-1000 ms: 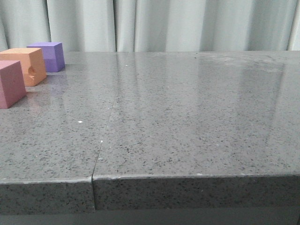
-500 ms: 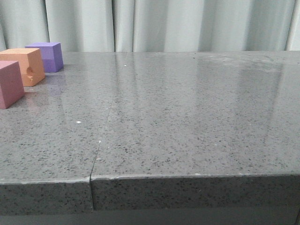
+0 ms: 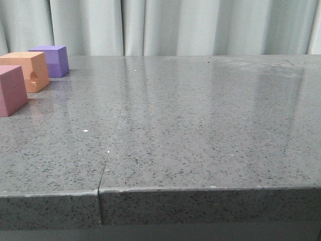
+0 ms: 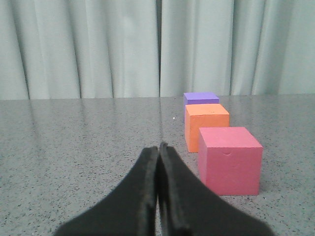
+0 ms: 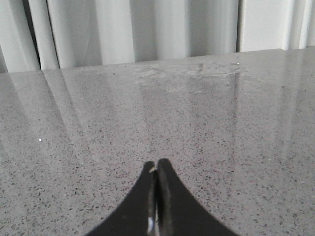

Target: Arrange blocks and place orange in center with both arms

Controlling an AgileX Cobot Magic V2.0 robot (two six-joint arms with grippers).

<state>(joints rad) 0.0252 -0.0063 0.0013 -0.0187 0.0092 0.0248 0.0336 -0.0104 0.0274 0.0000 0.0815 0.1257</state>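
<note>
Three foam cubes stand in a row at the far left of the grey table. The pink-red cube [image 3: 11, 90] is nearest, the orange cube [image 3: 27, 70] with a dent on one face is in the middle, the purple cube [image 3: 51, 59] is farthest. In the left wrist view the pink-red cube [image 4: 229, 160], orange cube [image 4: 205, 125] and purple cube [image 4: 200, 99] lie ahead and to one side of my left gripper [image 4: 158, 146], which is shut and empty. My right gripper [image 5: 156, 163] is shut and empty over bare table. Neither gripper shows in the front view.
The speckled grey table [image 3: 200, 125] has a seam [image 3: 113, 135] running front to back and a front edge close to the camera. Pale curtains [image 3: 175, 25] hang behind the table's far edge.
The front view shifts very slightly between frames; the cubes stay in the same row. My right gripper has moved slightly lower; my left has stayed still.
</note>
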